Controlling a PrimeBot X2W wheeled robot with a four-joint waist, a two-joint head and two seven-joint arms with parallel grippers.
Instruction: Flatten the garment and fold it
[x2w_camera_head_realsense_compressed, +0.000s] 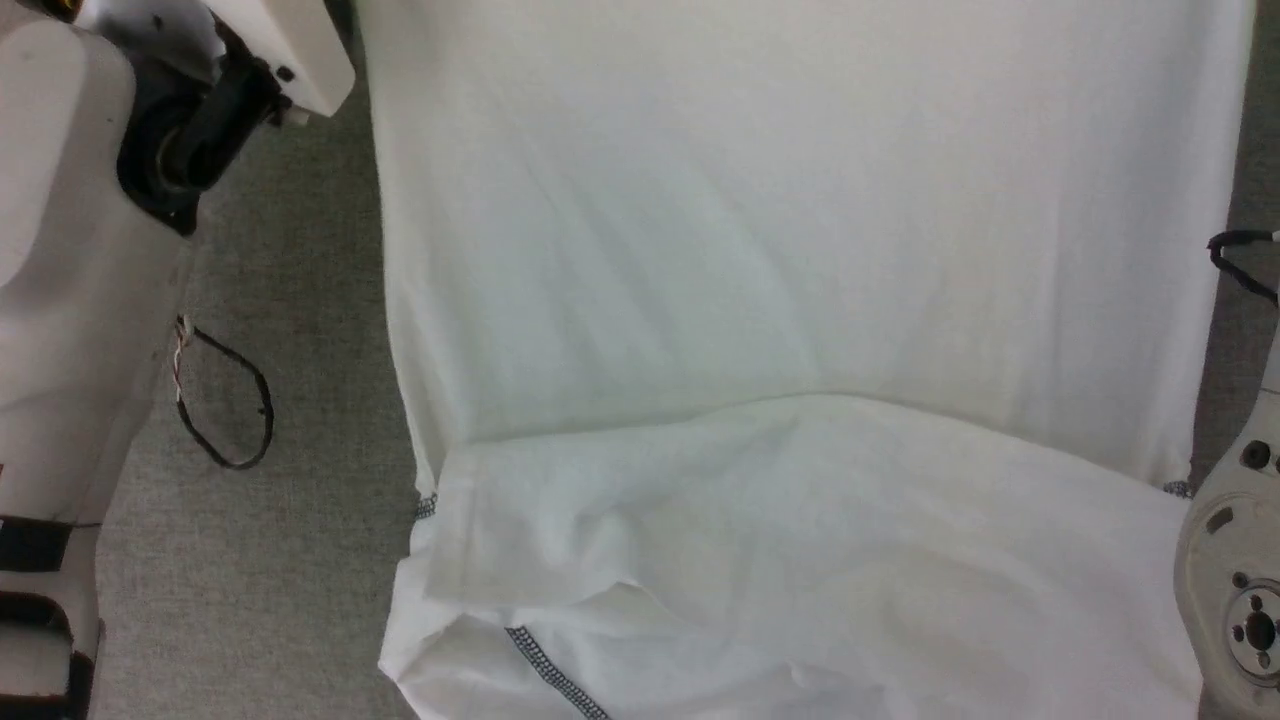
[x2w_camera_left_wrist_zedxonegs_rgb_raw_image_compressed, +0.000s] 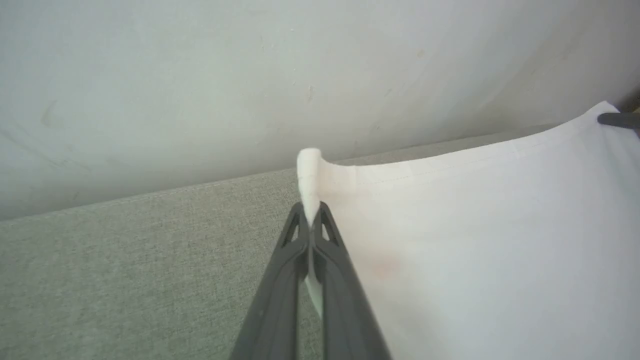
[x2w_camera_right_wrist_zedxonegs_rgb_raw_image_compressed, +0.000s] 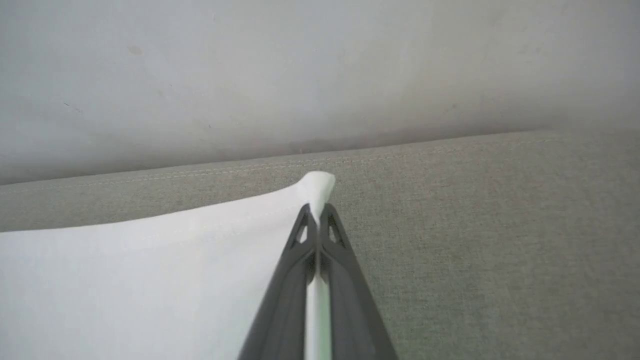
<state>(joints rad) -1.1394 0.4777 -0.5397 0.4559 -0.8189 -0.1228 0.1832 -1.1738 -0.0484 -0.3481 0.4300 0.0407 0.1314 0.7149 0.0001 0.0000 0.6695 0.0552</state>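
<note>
Dark fingers (x2w_camera_left_wrist_zedxonegs_rgb_raw_image_compressed: 280, 300) of the left pincer (x2w_camera_left_wrist_zedxonegs_rgb_raw_image_compressed: 311, 211) are pressed together on a corner of the shirt (x2w_camera_left_wrist_zedxonegs_rgb_raw_image_compressed: 500, 225). A nub of white cloth pokes out just past the tips, and a strip of it shows between the fingers lower down. From this grip the hemmed edge runs off to the pincer's right. Grey woven cover (x2w_camera_left_wrist_zedxonegs_rgb_raw_image_compressed: 125, 275) lies to its left, and a pale wall (x2w_camera_left_wrist_zedxonegs_rgb_raw_image_compressed: 250, 75) stands beyond the tips.

Likewise, the right pincer (x2w_camera_right_wrist_zedxonegs_rgb_raw_image_compressed: 316, 211) is clamped shut on another shirt corner. Here the cloth spreads to its left and the grey cover lies to its right.

From the head camera, the shirt spreads between the two pale forearms (x2w_camera_head_realsense_compressed: 60, 300). A crease crosses it, and dark dashed stitching (x2w_camera_head_realsense_compressed: 555, 670) shows near the bottom.
</note>
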